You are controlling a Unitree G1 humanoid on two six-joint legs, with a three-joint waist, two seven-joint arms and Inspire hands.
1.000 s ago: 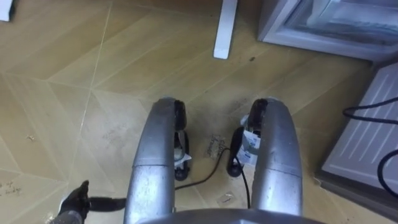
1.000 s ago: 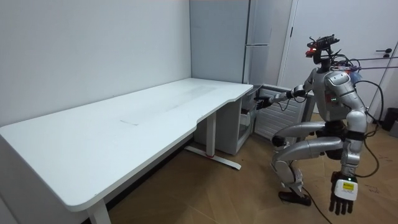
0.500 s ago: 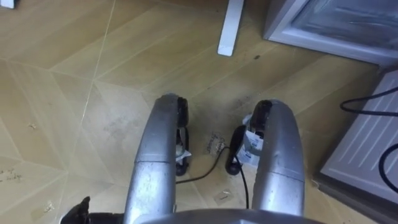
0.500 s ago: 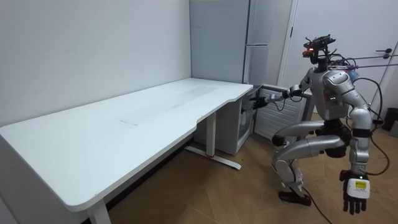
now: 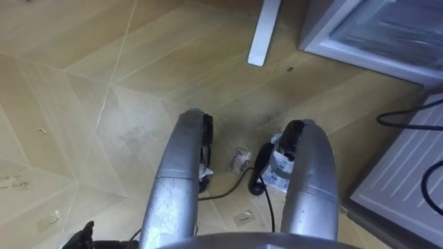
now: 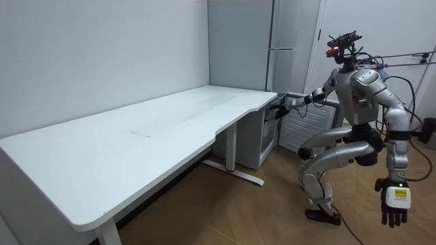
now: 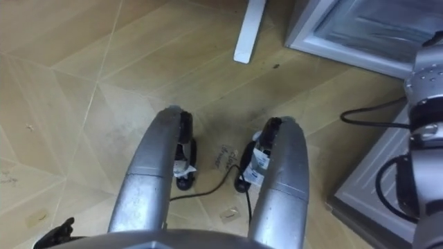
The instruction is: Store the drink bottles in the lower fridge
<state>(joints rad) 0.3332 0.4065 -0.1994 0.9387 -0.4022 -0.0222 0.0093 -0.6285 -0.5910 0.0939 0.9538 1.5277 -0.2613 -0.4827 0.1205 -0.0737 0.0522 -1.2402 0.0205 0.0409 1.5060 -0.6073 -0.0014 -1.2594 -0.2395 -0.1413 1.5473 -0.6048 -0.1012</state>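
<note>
Fridge [image 5: 374,31] stands open at the crouching robot's 1 o'clock, its door [image 5: 398,159] swung out at 3 o'clock, on a wood floor [image 5: 83,83] beside a white desk [image 6: 136,136]. The right hand [image 6: 279,110] reaches the fridge, its grip unreadable. The left hand [image 6: 394,203] hangs with straight fingers. Since a second ago the torso has risen and the left hand has swung outward.

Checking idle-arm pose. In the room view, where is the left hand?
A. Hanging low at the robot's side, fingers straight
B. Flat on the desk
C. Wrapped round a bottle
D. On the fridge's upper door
A: the left hand hangs down beside the squatting robot with straight fingers and nothing in it, while the right hand reaches toward the fridge.
</note>
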